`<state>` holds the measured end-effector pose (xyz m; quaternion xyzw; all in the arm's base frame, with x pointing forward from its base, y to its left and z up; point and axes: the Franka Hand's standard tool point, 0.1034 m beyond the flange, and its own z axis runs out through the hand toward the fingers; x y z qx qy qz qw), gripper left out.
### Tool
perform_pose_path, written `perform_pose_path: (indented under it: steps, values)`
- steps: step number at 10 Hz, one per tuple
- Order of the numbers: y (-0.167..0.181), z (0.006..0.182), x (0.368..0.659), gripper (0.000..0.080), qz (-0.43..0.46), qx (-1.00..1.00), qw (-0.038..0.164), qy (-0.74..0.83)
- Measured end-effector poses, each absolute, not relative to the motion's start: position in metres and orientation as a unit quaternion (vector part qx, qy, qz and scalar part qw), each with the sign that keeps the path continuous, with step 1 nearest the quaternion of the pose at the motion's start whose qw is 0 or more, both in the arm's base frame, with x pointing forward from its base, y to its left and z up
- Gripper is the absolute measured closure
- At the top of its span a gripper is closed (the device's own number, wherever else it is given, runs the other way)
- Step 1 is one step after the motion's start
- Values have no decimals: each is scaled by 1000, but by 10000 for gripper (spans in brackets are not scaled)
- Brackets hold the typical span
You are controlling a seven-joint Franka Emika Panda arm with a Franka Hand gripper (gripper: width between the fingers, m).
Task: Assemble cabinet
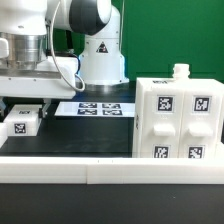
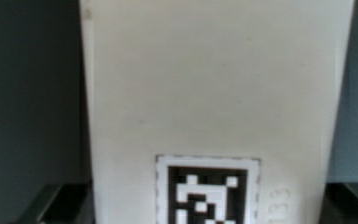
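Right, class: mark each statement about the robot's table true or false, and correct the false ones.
1. The cabinet stands at the exterior view's right. True.
2. The marker board lies on top of the cabinet. False: it lies flat on the table, apart from the cabinet.
3. The gripper hangs over the cabinet. False: it is at the exterior view's left, over a small white tagged part.
4. The cabinet's near face bears several tags. True.

Exterior view looks low across the table; wrist view hugs a tagged panel.
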<state>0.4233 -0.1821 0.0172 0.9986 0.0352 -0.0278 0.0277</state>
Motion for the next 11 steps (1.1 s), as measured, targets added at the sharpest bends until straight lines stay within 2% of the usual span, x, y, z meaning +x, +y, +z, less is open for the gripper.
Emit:
perform_pose_path:
  steps: [1, 2, 4, 7, 9, 11]
  values:
    - [-182, 18, 424, 243, -28, 999, 27, 35]
    - [-179, 29, 425, 243, -32, 999, 18, 34]
    - [-162, 70, 439, 242, -17, 999, 2, 32]
    - [-124, 117, 460, 242, -11, 1000, -15, 4]
    - [-87, 145, 485, 242, -15, 999, -7, -34]
    - [-55, 155, 509, 242, -19, 999, -2, -51]
